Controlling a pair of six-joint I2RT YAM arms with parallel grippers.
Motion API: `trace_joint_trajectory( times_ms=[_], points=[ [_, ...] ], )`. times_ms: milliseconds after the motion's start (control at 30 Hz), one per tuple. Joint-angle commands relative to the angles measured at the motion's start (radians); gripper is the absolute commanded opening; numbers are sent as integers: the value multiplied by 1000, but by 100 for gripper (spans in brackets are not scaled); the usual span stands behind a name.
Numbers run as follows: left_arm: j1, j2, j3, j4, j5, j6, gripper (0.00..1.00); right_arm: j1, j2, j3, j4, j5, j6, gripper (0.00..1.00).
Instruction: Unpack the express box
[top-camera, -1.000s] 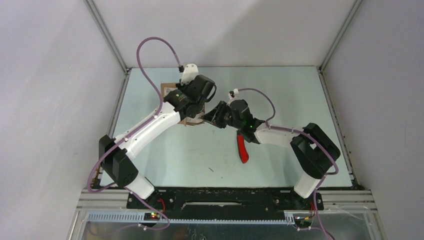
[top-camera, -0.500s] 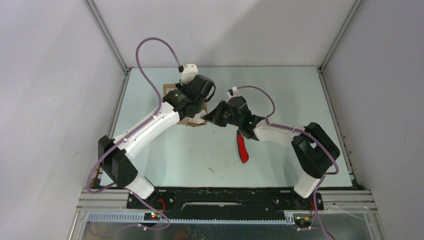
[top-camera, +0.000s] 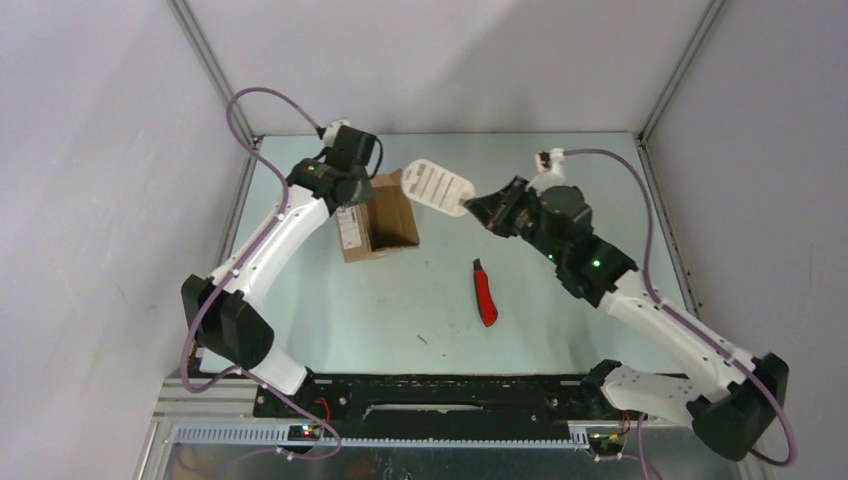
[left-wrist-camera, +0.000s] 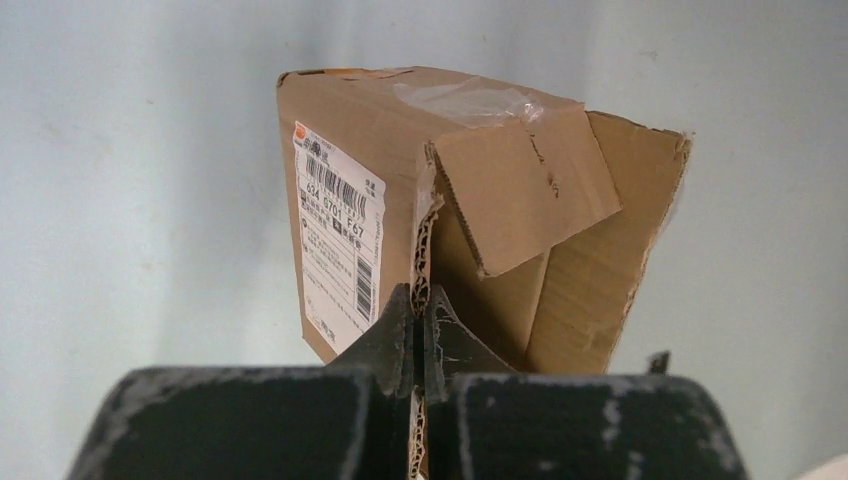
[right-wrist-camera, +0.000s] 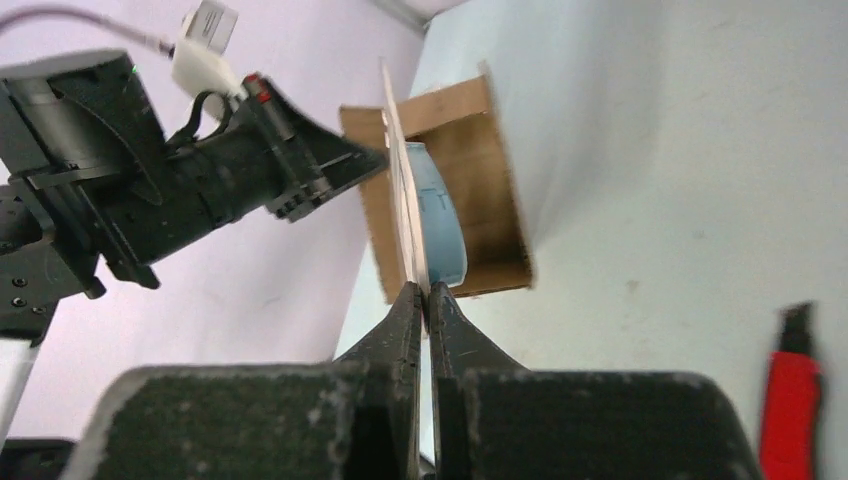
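Found the box (top-camera: 378, 225) at the left rear of the table (top-camera: 560, 280), top open, flaps spread, inside dark. Noted a white label (top-camera: 350, 228) with barcodes on its left outer wall, clear in the left wrist view too (left-wrist-camera: 335, 240), plus a strip of clear tape (left-wrist-camera: 470, 100) over the far brown edge of the box (left-wrist-camera: 400, 200). Saw the left hand (top-camera: 350, 203) at the box's left side, clamped on the cardboard: in its own camera both fingers of the left hand (left-wrist-camera: 414, 330) pressed tight on a corrugated wall edge, no gap. Saw the right hand (top-camera: 478, 205) out to the right of the box, pinched closed on one end of a flat white oval card (top-camera: 438, 185) with printed lines. Read the card's other end as overlapping the box's rear right corner from above; could not tell whether touching. Got the card (right-wrist-camera: 440, 225) nearly edge-on in the right wrist view, gripped at the tips of the right hand (right-wrist-camera: 422, 300), with the open box (right-wrist-camera: 495, 180) behind it. Marked a red-handled knife (top-camera: 485, 295) flat on the table, near the middle, well apart from the box and from both hands; caught it blurred at the lower right of the right wrist view (right-wrist-camera: 790, 400).
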Motion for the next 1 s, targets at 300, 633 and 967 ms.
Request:
trace_joint_trajectory(
  times_ms=[300, 633, 967],
  points=[
    [263, -43, -144, 107, 470, -53, 24, -362, -93, -329, 107, -168, -124, 0],
    [279, -141, -150, 11, 223, -29, 100, -421, 75, -425, 196, -184, -121, 0],
    [217, -384, -176, 20, 112, 91, 100, -473, -30, -381, -48, -61, -163, 74]
  ],
)
